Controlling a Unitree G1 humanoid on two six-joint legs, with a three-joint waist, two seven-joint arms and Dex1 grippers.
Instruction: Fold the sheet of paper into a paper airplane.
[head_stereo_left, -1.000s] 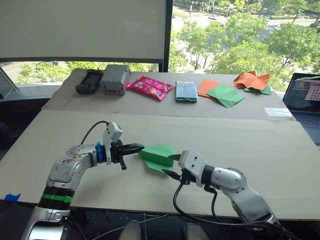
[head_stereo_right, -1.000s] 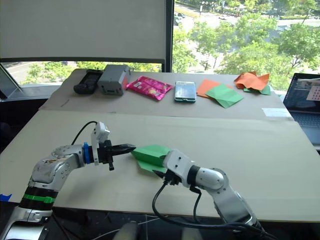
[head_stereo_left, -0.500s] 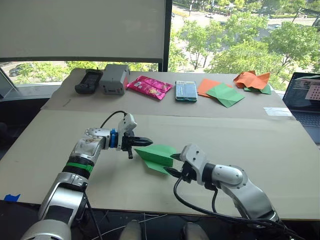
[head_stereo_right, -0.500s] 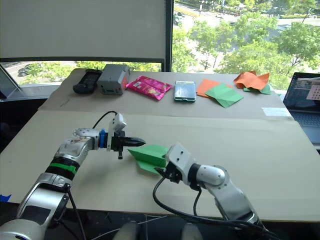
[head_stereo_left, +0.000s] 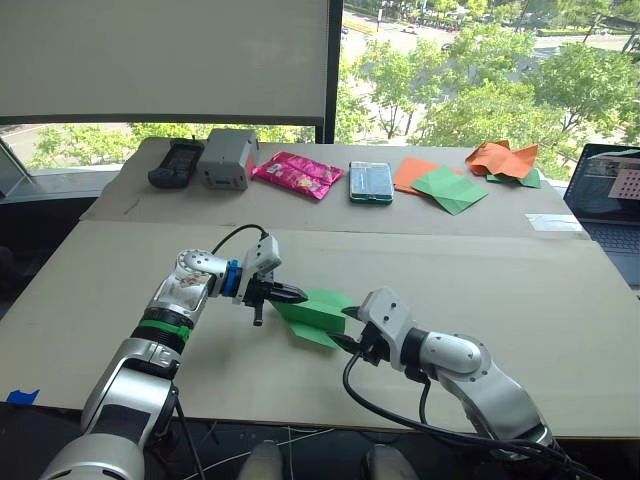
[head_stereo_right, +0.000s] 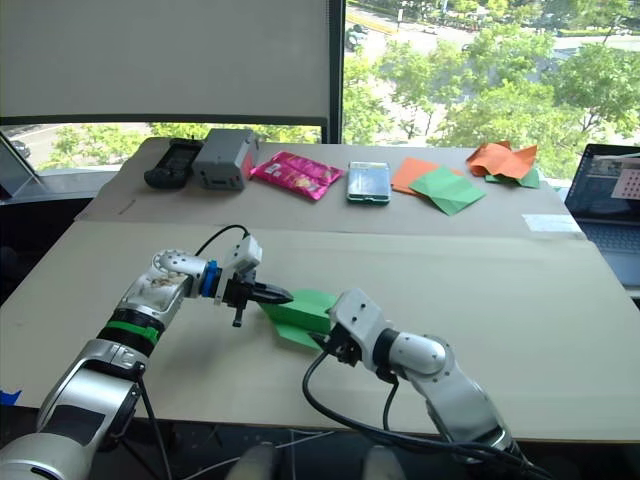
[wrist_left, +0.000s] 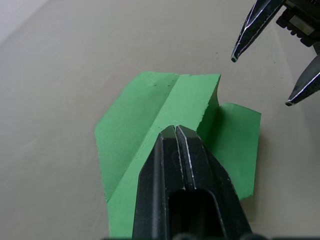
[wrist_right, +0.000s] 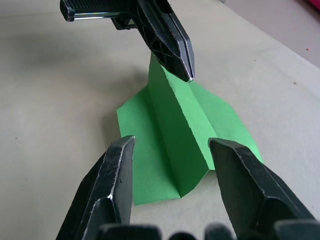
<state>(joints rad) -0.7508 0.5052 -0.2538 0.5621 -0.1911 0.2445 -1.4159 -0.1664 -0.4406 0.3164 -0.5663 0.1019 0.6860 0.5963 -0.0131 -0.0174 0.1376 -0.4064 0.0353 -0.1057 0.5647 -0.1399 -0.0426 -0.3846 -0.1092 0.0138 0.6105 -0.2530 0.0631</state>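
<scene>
paper airplane: bright green folded wedge on the table, near the front edge, between the two grippers
left gripper: fingers pressed together, holding nothing, just above the plane's narrow end; the right wrist view shows the tips above the raised centre fold
right gripper: fingers spread apart, holding nothing, sitting just beside the plane's wide end
how it'll handle: thin paper, so I'd guess super light and floppy, and it'll crumple or tear if squeezed hard or yanked; the creases probably give the middle spine a bit of stiffness
where to grab: the centre ridge looks like the best bet, since the wings are single flaps that would just bend
which way it points: nose toward the left gripper, tail toward the right one
long axis: runs roughly across the table from one gripper to the other, angled a little toward the near edge
</scene>
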